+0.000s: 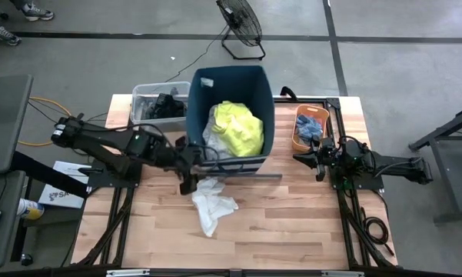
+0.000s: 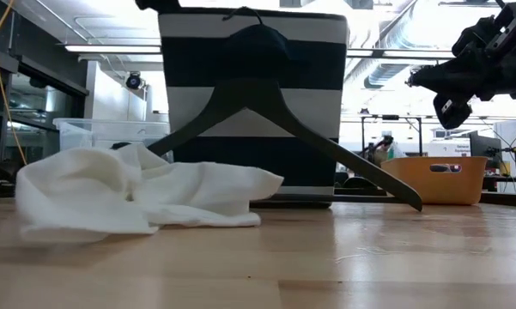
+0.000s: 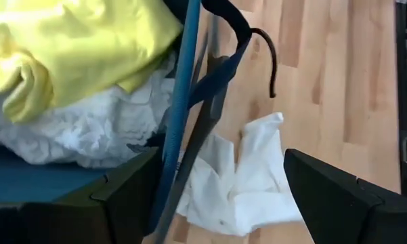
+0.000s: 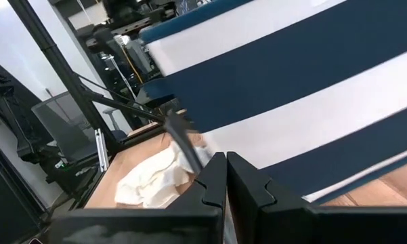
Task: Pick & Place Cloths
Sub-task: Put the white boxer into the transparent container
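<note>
Left gripper (image 1: 191, 171) released, fingers spread at the bin (image 1: 267, 108) front wall; white cloth (image 1: 213, 204) on surface just below it; neon-yellow shirt (image 1: 238, 127) in bin; right gripper (image 1: 306, 158) clenched, empty, beside orange tub (image 1: 297, 127)

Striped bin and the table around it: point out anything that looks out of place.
A dark clothes hanger leans askew against the striped bin, its hook at the rim. A crumpled white cloth lies on the wooden table, not in the bin.
</note>
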You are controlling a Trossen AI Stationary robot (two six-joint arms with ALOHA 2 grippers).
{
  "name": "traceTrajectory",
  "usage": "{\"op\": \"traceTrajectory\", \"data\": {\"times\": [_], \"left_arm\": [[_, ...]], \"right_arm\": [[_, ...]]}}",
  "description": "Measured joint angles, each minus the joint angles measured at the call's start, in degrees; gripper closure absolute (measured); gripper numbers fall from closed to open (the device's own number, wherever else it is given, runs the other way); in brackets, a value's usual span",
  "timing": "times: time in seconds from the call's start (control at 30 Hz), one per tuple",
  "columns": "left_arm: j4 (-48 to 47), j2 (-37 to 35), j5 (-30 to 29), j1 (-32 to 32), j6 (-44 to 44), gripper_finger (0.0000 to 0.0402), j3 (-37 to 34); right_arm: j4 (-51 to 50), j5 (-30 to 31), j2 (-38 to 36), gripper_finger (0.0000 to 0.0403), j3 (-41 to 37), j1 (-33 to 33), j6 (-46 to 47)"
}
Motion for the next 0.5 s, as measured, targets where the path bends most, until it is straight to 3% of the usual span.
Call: {"op": "traceTrajectory", "data": {"times": [0.13, 0.5], "left_arm": [[-0.1, 0.0, -4.8, -2.5, -0.9, 0.0097, 0.0], [-0.2, 0.1, -34.7, -2.6, 10.1, 0.0097, 0.0]], "right_arm": [[0.0, 0.0, 0.0, 0.0398, 0.0, 0.0, 0.0], [0.1, 0.0, 0.0, 0.0398, 0.0, 0.0, 0.0]]}}
